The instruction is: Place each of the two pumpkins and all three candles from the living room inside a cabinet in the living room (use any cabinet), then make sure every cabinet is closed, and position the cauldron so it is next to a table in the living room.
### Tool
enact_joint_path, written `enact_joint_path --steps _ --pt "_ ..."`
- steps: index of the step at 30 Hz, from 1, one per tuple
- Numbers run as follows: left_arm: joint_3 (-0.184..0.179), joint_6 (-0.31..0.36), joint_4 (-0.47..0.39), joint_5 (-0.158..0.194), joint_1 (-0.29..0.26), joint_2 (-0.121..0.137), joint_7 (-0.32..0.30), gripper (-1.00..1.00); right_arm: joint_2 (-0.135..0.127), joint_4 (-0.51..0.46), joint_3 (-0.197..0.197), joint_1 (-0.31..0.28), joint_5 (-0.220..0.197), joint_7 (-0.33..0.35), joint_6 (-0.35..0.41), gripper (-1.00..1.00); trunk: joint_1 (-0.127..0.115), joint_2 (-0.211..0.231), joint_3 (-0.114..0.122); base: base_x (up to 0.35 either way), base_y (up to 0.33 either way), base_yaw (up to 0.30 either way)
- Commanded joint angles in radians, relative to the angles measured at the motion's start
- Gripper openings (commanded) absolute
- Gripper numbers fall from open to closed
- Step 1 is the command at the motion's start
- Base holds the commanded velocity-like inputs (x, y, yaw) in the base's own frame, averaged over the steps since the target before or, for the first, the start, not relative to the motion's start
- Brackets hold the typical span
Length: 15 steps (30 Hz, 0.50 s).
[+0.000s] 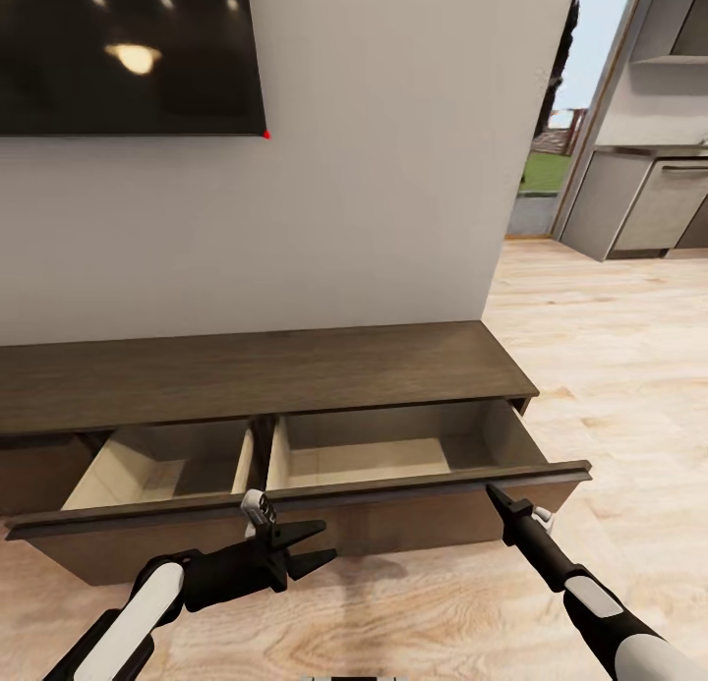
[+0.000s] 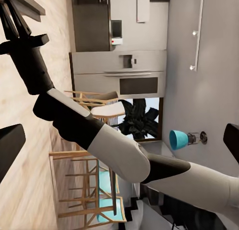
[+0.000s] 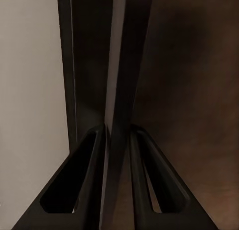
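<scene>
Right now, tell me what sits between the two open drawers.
In the head view, a dark wood divider of the cabinet separates the left drawer from the right drawer.

Even, soft render light; sharp in the wide views, dim in the close one.
Ceiling lamps glare as blurred spots on the black screen (image 1: 128, 52). The wall (image 1: 374, 190) and floor (image 1: 629, 347) are bright, with daylight at the doorway (image 1: 551, 121). The open drawers (image 1: 374, 455) hold soft shadow. The right wrist view is dark and murky.

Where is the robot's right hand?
In the head view, the right end effector is low at right, pinching the front edge of the cabinet's open right drawer.
</scene>
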Motion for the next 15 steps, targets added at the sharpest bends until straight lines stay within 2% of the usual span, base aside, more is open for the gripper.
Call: enact_joint_path --steps 1,15 --pt "-0.001 0.003 0.000 0.002 0.000 0.001 -0.003 1.00 -0.003 -0.014 -0.047 -0.002 -0.034 0.009 0.021 -1.00 0.000 0.000 -0.001 0.000 0.000 0.000" --pt "-0.001 0.003 -0.001 0.002 0.000 0.001 -0.003 1.00 -0.003 -0.014 -0.050 -0.002 -0.036 -0.003 0.022 -1.00 0.000 0.000 -0.001 -0.002 0.000 0.000"
